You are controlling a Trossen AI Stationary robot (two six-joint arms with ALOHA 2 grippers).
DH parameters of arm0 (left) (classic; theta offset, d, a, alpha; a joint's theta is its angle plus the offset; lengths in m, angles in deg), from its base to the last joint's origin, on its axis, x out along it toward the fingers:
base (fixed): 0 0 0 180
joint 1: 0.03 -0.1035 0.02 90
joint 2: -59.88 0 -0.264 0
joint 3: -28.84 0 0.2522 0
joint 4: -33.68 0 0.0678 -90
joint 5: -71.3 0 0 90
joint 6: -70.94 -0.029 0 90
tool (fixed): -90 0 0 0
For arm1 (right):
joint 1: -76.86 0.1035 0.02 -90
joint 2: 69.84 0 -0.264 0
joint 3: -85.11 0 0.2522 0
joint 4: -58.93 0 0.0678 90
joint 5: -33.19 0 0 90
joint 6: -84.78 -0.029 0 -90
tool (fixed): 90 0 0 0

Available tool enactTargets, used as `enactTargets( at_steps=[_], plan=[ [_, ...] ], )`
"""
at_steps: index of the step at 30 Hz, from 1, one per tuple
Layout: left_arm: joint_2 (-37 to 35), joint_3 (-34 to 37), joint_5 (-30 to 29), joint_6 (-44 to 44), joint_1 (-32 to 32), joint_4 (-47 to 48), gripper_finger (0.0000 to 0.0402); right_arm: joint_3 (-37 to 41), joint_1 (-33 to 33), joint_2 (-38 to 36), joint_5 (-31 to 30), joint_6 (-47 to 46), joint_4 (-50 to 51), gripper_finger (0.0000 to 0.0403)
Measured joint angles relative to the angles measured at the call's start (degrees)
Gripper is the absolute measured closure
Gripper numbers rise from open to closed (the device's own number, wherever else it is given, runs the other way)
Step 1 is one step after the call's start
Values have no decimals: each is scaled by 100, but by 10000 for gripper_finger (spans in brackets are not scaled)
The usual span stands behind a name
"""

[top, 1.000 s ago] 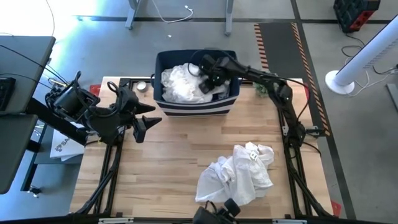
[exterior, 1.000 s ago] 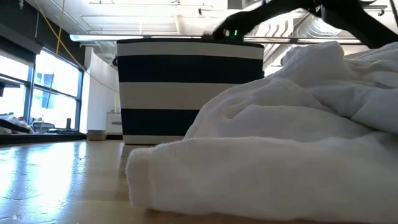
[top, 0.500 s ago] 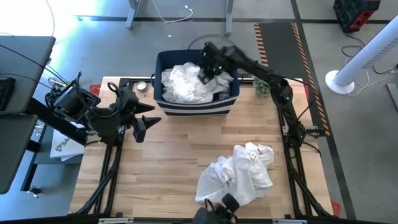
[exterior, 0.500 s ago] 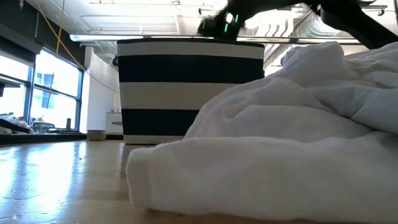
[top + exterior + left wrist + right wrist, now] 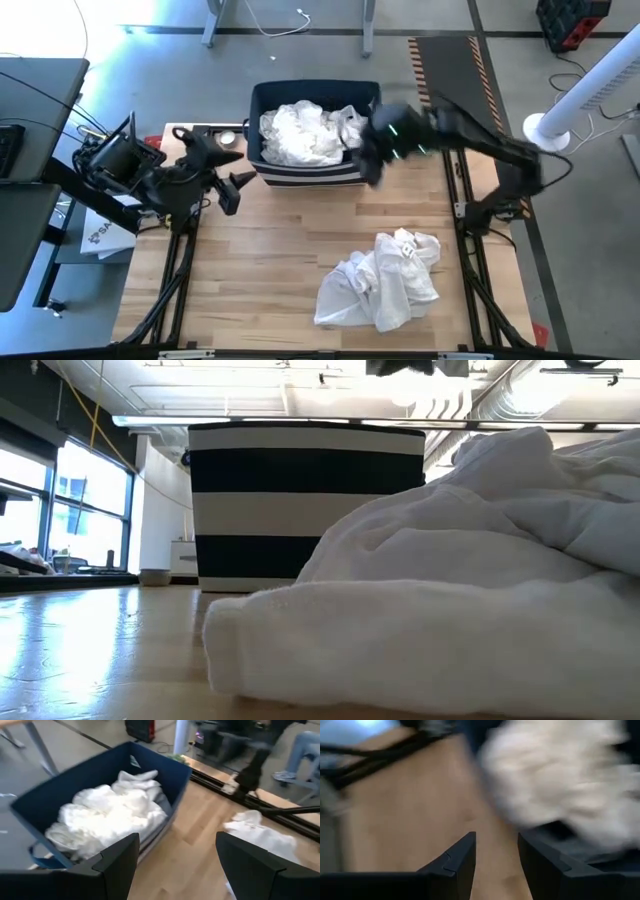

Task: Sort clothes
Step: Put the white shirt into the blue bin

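The surface (image 5: 280, 255) is a pale wooden top, and the bin (image 5: 262, 105) (navy, with white stripes) stands at the middle of its far edge. White clothes (image 5: 300, 135) fill the bin nearly to the rim. A second heap of white clothes, the pile (image 5: 385, 280), lies near the surface's near edge, right of centre, well apart from the bin.

The fabric looks light, soft and limp, so I judge it will sag, trail and drag neighbouring pieces with it when lifted. A pinch low on a raised fold or bunched ridge near the top of the pile should hold better than a flat patch, and a pinch on one layer alone should help keep pieces from coming up together.

The right gripper (image 5: 372, 160) hangs above the surface at the bin's near right corner, just outside the rim. In the right wrist view its fingers (image 5: 460, 857) stand a modest gap apart with nothing between them; they touch no cloth, and the wood shows through the gap.

The left gripper (image 5: 232, 175) waits over the surface's far left corner, pointed toward the bin. Its fingers (image 5: 120, 857) are spread wide and empty, with mostly bare wood and the bin's side showing between them.
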Motion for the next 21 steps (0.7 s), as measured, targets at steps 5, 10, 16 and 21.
enactTargets(
  at_steps=[5,10,16,21],
  plan=[
    [0,0,-75,-354,-286,4,143,1566,1558,-1034,13,-1442,-854,261],
    [0,0,-3,-503,-488,16,143,2990,2767,-1320,69,-2631,-1067,259],
    [0,0,519,-714,-652,22,143,4173,3130,-1053,676,-3284,-1605,204],
    [0,0,1041,-708,-737,90,143,4804,3172,-743,864,-2501,-2699,118]
  ],
)
